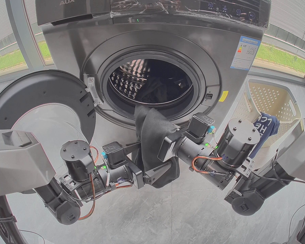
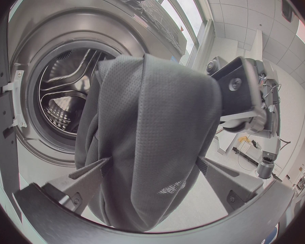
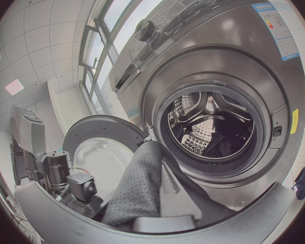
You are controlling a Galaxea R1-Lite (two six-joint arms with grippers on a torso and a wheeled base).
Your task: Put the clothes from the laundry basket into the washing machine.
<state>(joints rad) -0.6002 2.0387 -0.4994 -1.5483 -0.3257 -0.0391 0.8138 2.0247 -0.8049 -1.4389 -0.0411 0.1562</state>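
Note:
A dark grey garment (image 1: 152,133) hangs from my right gripper in front of the washing machine's (image 1: 206,72) open drum. My right gripper (image 1: 166,140) is buried in the cloth just below the opening and looks shut on the garment (image 3: 142,187). My left gripper (image 1: 156,155) is open lower down, with one fingertip on each side of the hanging garment (image 2: 152,126). More dark clothing (image 3: 223,143) lies inside the drum. The beige laundry basket (image 1: 271,99) stands to the machine's right, and a blue garment (image 1: 266,129) hangs over its rim.
The round machine door (image 1: 40,95) is swung fully open on the left, close above my left arm. Grey tiled floor (image 1: 179,214) lies in front of the machine. Windows run behind it.

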